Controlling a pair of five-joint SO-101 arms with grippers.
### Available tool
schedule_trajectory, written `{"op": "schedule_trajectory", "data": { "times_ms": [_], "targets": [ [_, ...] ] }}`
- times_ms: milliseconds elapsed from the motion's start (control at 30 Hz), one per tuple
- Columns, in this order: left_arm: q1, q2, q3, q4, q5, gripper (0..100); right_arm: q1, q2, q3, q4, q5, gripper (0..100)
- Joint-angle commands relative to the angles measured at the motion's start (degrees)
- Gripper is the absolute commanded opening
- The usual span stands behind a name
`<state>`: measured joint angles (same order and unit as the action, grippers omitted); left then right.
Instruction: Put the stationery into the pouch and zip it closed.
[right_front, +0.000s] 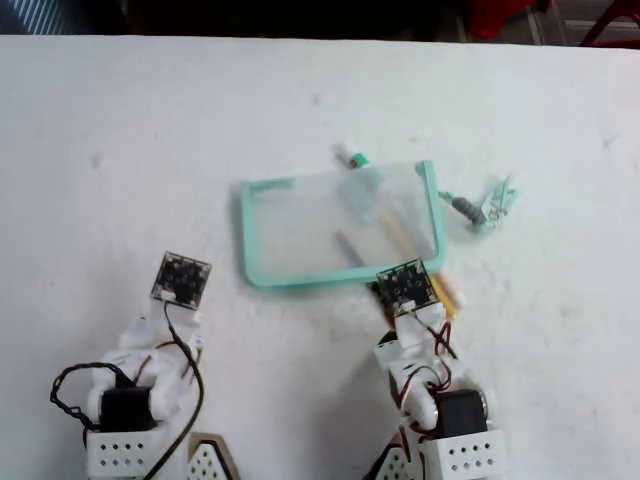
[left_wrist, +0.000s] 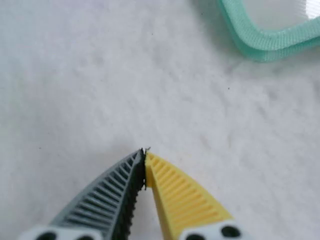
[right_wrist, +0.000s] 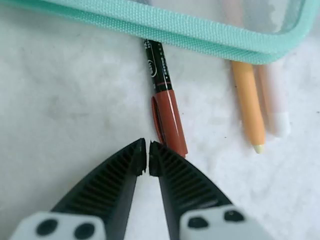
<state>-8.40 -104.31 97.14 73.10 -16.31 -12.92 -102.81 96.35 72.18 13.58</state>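
A clear pouch with a teal border lies flat in the middle of the table, its zip pull off its right end. Pens lie partly under it. A black pen with a red-brown cap sticks out from under the teal border, beside an orange pencil and a pale pen. My right gripper is shut and empty, its tips just short of the red-brown cap. My left gripper is shut on nothing over bare table, with the pouch's corner farther off.
The table is white and wide around the pouch. Both arm bases sit at the near edge. Dark room and red items show beyond the far edge.
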Motion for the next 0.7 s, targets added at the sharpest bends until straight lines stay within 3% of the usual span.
{"op": "schedule_trajectory", "data": {
  "times_ms": [0, 200, 467, 667],
  "targets": [
    [-0.22, -0.22, -0.18, 0.44, -0.09, 2, -0.31, -0.22, 0.53, 0.48, 0.18, 1.7],
    [-0.57, -0.22, -0.35, 0.18, -0.44, 2, -0.31, -0.22, 0.53, 0.48, 0.35, 1.7],
    [-0.57, -0.22, -8.97, -7.38, -0.09, 2, -0.13, -0.22, 0.53, 0.48, 0.44, 1.7],
    [-0.66, -0.22, -14.07, -6.86, -0.44, 2, -0.22, -0.22, 0.53, 0.48, 0.44, 1.7]
  ]
}}
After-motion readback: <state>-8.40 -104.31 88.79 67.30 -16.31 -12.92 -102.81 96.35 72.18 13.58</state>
